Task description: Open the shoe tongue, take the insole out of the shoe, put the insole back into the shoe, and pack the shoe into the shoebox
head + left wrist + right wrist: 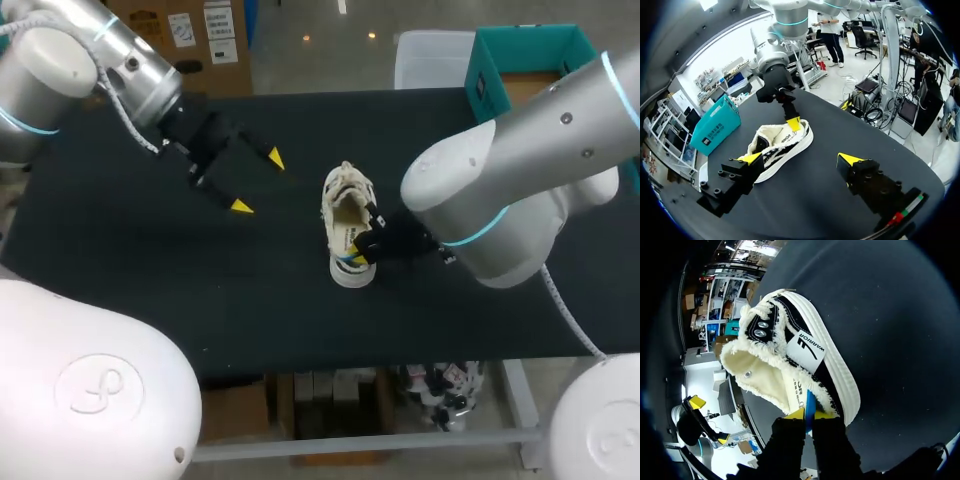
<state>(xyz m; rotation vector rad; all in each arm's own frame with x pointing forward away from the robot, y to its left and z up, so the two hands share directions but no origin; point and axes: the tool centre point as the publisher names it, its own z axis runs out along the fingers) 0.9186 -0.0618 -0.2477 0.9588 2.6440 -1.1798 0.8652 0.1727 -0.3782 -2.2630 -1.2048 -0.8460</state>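
Right pincer [805, 414] is clamped on the heel end of the insole inside the sneaker [345, 200], mid-frame on the tabletop [150, 290]; left pincer [258, 183], spread open, hovers upper left, apparently free for the tongue; teal shoebox [525, 55] stands upper right.

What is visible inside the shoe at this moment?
Cream lining shows inside the shoe, with the right end effector pinching the insole's heel end. The toe end is covered by the upper, so what lies there cannot be seen.
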